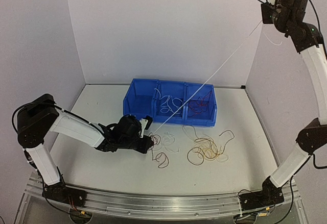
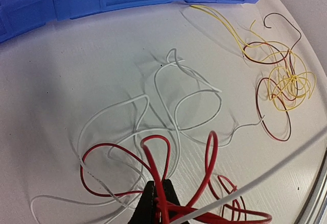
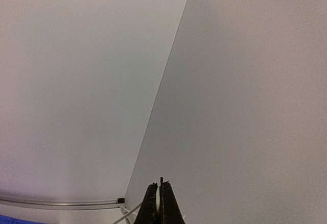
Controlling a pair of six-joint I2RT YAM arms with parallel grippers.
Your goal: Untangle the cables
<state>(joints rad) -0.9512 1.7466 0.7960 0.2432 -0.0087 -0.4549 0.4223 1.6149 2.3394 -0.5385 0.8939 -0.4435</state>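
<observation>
White desk (image 1: 92,163), white walls: thin cables (image 1: 168,145) strewn before a blue bin (image 1: 137,101).
Low on the desk, the left arm's jaws pinch a red cable (image 2: 215,152) among white loops (image 2: 196,94); a yellow-and-brown tangle (image 1: 205,150) lies rightward; one taut white cable (image 1: 214,70) climbs to the raised right arm's jaws, closed on it.

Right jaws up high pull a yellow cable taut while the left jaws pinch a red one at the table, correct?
No: the taut cable in the right jaws is white, not yellow; top view shows it. Left jaws do pinch a red cable at the table.
</observation>
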